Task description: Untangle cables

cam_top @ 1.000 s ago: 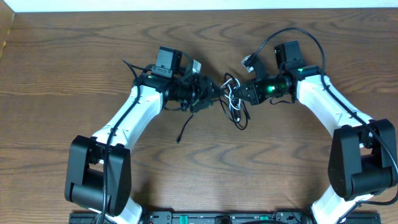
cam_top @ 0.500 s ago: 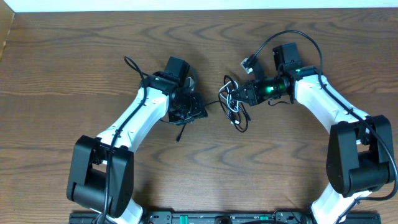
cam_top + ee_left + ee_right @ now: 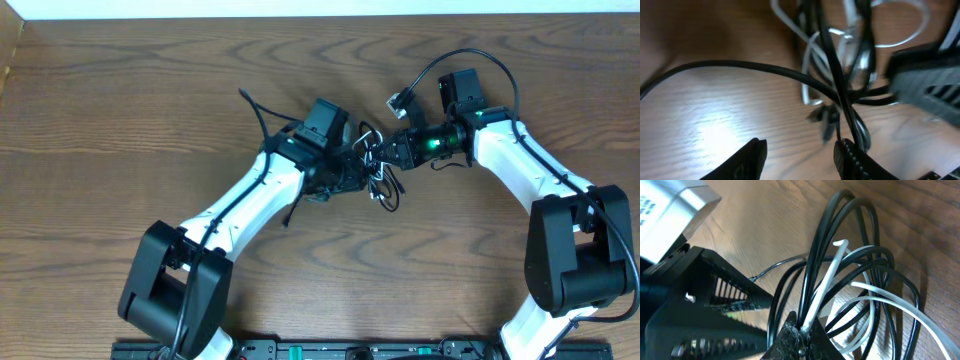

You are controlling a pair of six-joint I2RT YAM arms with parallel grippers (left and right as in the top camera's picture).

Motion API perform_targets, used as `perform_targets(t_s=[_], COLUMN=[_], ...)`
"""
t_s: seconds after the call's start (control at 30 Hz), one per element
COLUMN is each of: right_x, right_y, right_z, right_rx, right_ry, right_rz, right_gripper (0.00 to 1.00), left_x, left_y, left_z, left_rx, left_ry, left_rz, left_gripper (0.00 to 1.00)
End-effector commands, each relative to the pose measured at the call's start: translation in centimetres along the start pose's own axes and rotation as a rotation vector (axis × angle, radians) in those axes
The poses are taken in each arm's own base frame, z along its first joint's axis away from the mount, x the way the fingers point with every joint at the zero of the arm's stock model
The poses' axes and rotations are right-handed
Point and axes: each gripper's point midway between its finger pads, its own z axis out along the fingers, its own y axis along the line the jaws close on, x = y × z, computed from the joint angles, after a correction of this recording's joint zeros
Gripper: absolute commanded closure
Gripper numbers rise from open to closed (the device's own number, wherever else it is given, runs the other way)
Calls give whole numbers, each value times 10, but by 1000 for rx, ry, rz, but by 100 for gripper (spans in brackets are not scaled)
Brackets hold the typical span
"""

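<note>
The cables form one tangle (image 3: 378,168) at the table's middle, black loops wound with white loops. My right gripper (image 3: 388,152) is shut on the bundle; in the right wrist view its fingertips (image 3: 802,332) pinch black cable (image 3: 822,230) strands and a white cable (image 3: 824,282) strand together. My left gripper (image 3: 352,172) sits just left of the tangle, open. In the left wrist view its gripper (image 3: 800,160) has bare wood between the fingers. The black cable (image 3: 765,67) crosses ahead of it and loops close by the right finger (image 3: 855,160). The white cable (image 3: 804,85) lies behind.
A loose black cable tail (image 3: 291,212) trails toward the front beside the left arm. The right gripper's body (image 3: 925,85) fills the right of the left wrist view. Thick black arm wires arc behind each wrist (image 3: 450,58). The table's far edge (image 3: 320,14) runs along the top.
My left arm pulled back left from the tangle, then swung right again and now sits against it, jaws somewhat narrower. The right arm and its grip have not moved.
</note>
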Motion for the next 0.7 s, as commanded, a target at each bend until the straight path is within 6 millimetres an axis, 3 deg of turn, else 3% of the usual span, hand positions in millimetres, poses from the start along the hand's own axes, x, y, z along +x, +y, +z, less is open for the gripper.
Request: perform_targets(t_s=[0.0, 0.27, 0.47, 0.57, 0.67], right_x=[2, 2, 2, 2, 2], right_y=[2, 2, 2, 2, 2], right_z=[1, 1, 1, 1, 1], right_rx=[-35, -34, -35, -34, -34], right_ry=[3, 3, 3, 2, 2], right_rz=[24, 24, 25, 23, 23], right_gripper=[99, 99, 99, 99, 99], left_x=[0, 0, 1, -1, 2], left_y=[-3, 12, 14, 11, -11], left_z=[4, 7, 22, 24, 24], left_rx=[-9, -90, -97, -85, 35], left_ry=[-10, -26, -12, -18, 17], left_rz=[-5, -3, 2, 10, 133], left_gripper=[51, 51, 51, 51, 51])
